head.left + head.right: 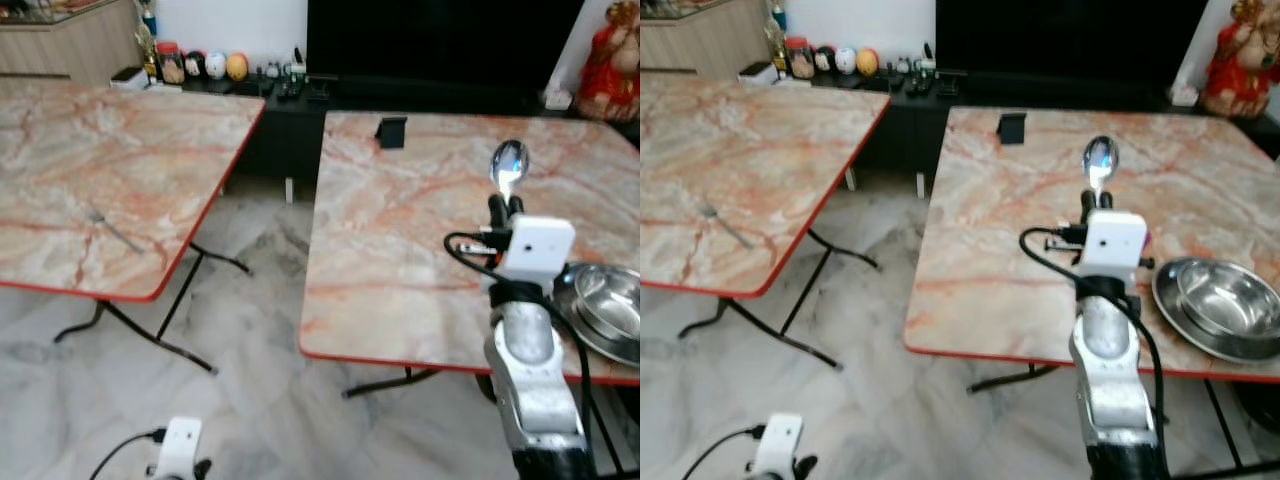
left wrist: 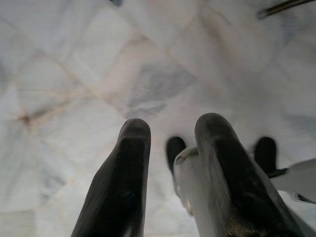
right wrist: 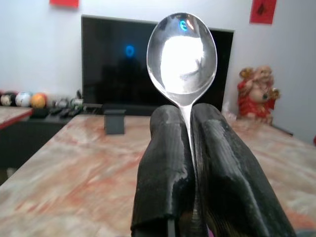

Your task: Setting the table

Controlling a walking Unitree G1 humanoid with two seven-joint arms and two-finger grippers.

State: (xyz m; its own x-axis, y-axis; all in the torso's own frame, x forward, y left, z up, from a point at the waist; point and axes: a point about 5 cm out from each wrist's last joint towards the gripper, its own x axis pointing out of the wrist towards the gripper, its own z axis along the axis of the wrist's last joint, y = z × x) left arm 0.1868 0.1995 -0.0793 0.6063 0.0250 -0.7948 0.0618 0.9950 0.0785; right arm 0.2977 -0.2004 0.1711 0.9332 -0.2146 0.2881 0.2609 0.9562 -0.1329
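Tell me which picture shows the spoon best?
The right wrist view: the spoon is big and close, its shiny bowl standing above the right gripper. Both eye views show it small, above the table.

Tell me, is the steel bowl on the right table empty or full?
Empty: the steel bowl shows bare shiny metal inside, near the right table's front edge.

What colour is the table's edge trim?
Red, around the table edge; clearest in the right eye view.
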